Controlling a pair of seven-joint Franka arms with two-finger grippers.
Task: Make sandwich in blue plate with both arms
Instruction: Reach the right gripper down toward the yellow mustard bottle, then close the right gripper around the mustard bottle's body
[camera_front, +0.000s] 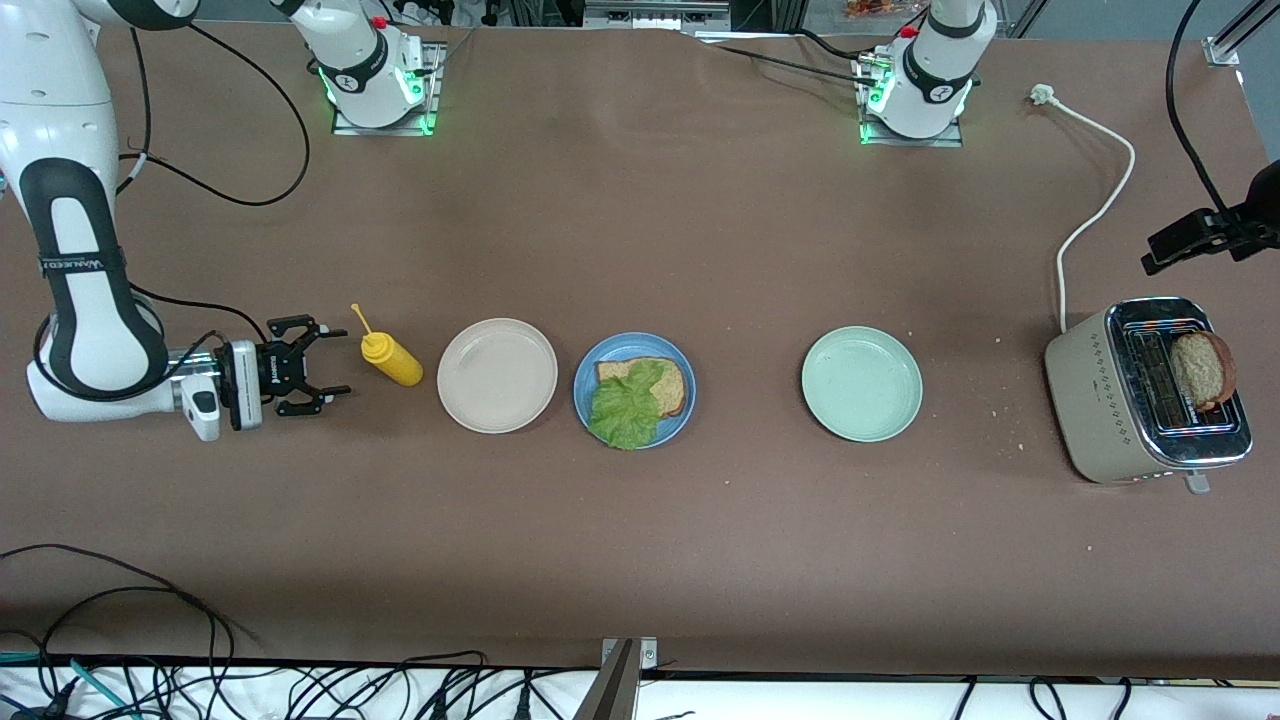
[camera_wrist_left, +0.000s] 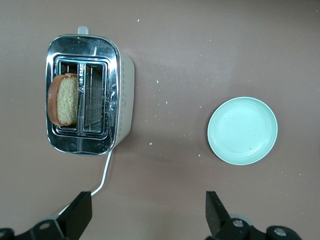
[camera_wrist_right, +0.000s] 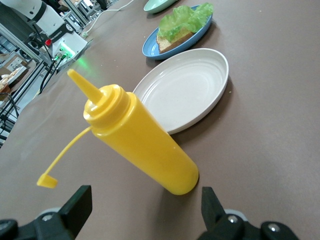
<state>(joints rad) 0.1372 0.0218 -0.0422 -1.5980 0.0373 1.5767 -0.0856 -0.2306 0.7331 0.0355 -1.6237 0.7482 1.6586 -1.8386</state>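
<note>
Brown matting covers the desk (camera_front: 640, 560), and the blue plate (camera_front: 590, 400) sits near its middle, between a beige plate (camera_front: 497, 375) and a pale green plate (camera_front: 861, 383). On the blue plate lies one bread slice (camera_front: 668, 378) with a lettuce leaf (camera_front: 627, 408) over it; the second slice (camera_front: 1204, 370) stands in the toaster (camera_front: 1145, 392) at the left arm's end.

At the right arm's end, the right gripper (camera_front: 322, 361) is low beside a yellow squeeze bottle (camera_front: 392, 360), fingers spread wide and empty, its opening facing the bottle's body. The step in hand looks like taking the bottle to sauce the sandwich. To do it well, the fingers should straddle the middle of the body, not the nozzle or the dangling cap, and close gently, since a soft bottle will squirt if pinched hard. The bottle stands upright, but it may tip at first contact.

High over the toaster and pale green plate, the left gripper (camera_wrist_left: 147, 215) waits, fingers apart and empty.
</note>
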